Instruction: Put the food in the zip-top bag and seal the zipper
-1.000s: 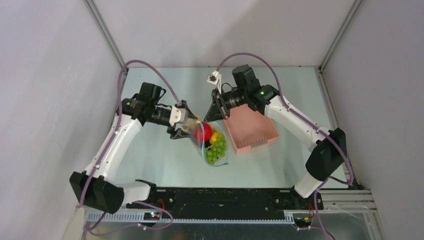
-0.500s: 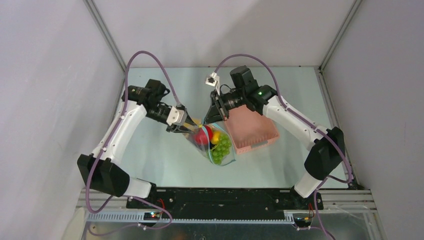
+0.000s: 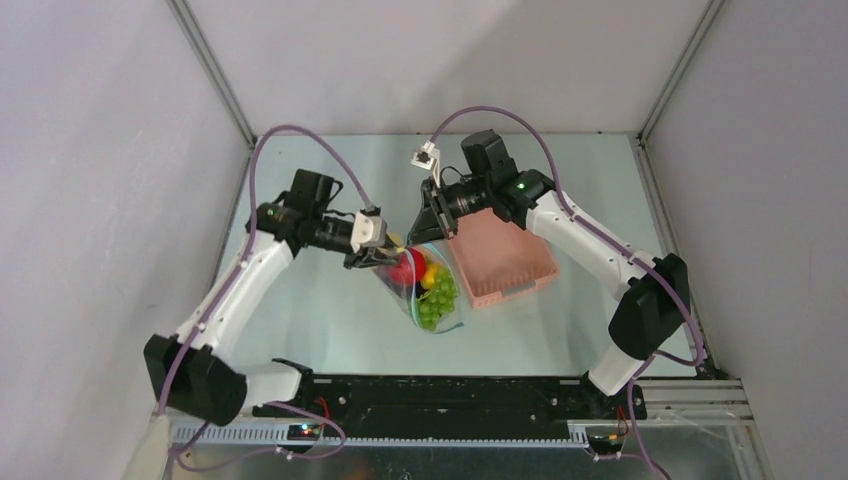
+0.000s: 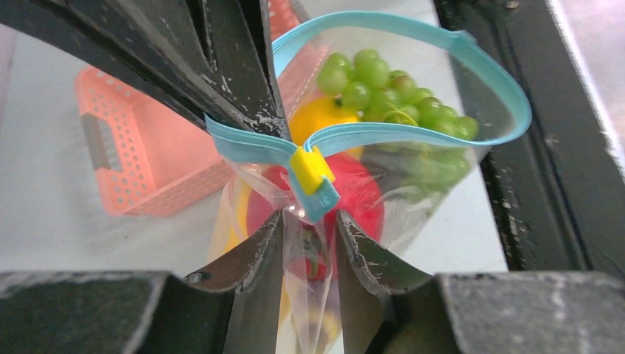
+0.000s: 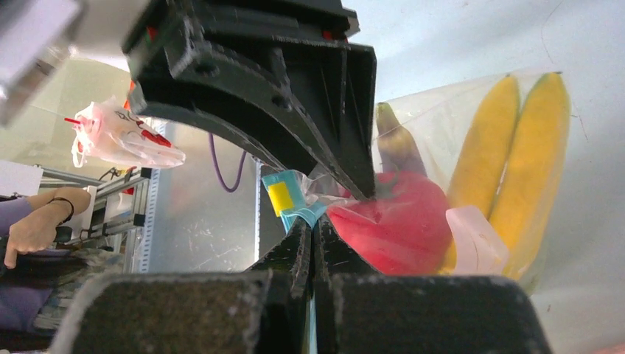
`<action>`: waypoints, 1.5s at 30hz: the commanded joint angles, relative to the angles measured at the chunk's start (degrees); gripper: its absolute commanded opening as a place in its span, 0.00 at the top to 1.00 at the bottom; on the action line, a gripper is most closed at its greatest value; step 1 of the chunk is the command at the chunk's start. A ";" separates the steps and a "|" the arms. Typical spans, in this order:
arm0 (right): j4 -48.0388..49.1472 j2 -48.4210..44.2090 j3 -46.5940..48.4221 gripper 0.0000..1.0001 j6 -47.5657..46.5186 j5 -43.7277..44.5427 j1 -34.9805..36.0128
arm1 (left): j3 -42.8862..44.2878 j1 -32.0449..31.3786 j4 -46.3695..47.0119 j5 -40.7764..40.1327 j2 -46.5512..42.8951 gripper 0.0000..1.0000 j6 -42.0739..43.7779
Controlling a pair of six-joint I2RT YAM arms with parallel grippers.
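Just beside the pink basket point(image 3: 505, 262), on its side toward the left arm, the zip-top bag point(image 3: 425, 300) is held up by its mouth, the food point(image 3: 436, 298) slumped low inside. The right gripper point(image 5: 311, 228) is clamped tight on the zipper point(image 4: 413, 133). The left gripper point(image 4: 309, 225) stands part-closed around the film under the yellow slider point(image 4: 309, 168), though I can't tell if it bites. That film looks limp and slick, so I'd grab the stiffer strip.
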 commanded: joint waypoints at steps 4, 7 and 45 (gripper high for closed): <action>4.93 -0.92 1.38 1.00 1.33 -1.68 0.75 | -14.98 -3.50 35.49 -8.52 -13.43 0.70 -24.20; 5.00 -0.76 1.36 1.00 1.32 -1.88 0.74 | -16.08 -3.51 36.29 -7.74 -14.76 0.71 -24.14; 1.66 -23.53 -13.89 0.29 -7.11 25.17 -2.10 | -5.11 -9.32 43.98 -35.58 -15.65 1.00 -58.41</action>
